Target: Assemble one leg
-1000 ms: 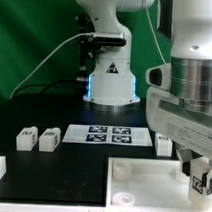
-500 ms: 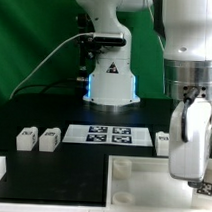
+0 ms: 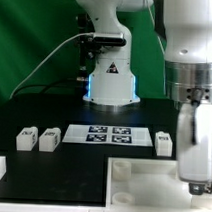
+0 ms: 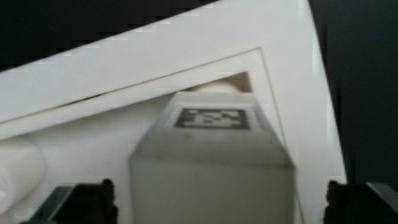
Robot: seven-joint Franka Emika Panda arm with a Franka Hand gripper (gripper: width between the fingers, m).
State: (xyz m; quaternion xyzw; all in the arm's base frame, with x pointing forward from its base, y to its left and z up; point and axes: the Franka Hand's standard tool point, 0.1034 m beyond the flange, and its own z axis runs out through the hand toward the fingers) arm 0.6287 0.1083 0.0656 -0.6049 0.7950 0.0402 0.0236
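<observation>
White rounded arm (image 3: 111,54), black cable (image 3: 51,57)

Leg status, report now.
Gripper low over tabletop corner, jaws closed on the leg. Three spare legs near the marker board. Nothing blocking.

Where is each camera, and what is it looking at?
Exterior view: off the arm, low at the table's edge, facing the robot's base; shows the arm, gripper, three loose legs, the marker board, the tabletop.
Wrist view: on the wrist, looking past the jaws at a leg on the tabletop.
Shared: tabletop, gripper.
</observation>
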